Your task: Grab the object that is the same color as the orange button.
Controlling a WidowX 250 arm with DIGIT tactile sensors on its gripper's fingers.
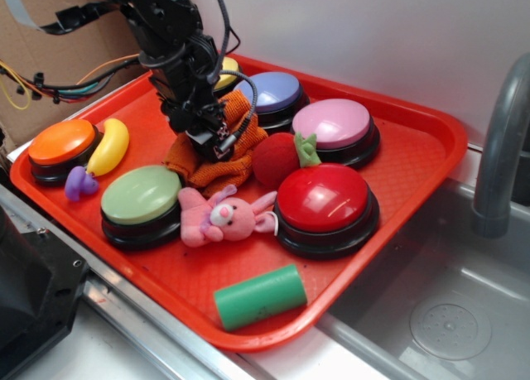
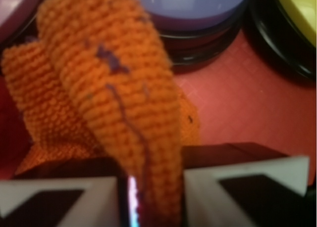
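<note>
Orange knitted cloth [image 1: 217, 152]: soft, light, coarse-woven, lying bunched near the centre of the red tray [image 1: 414, 148]. A fold of it stands pinched between the two pads of my hand [image 2: 151, 197], seen closely in the wrist view; my hand is narrowed onto that fold. I judge the knit will sag and stretch rather than slip, so a grip on a thick gathered ridge, as here, suits it better than one on a thin edge. At 9 o'clock from the cloth, well apart, sits the orange button [image 1: 61, 141], which sets the colour. At 3 o'clock, just beside the cloth, is the red plush ball [image 1: 277, 160]; at 1 to 2 o'clock, the blue button [image 1: 272, 90].
</note>
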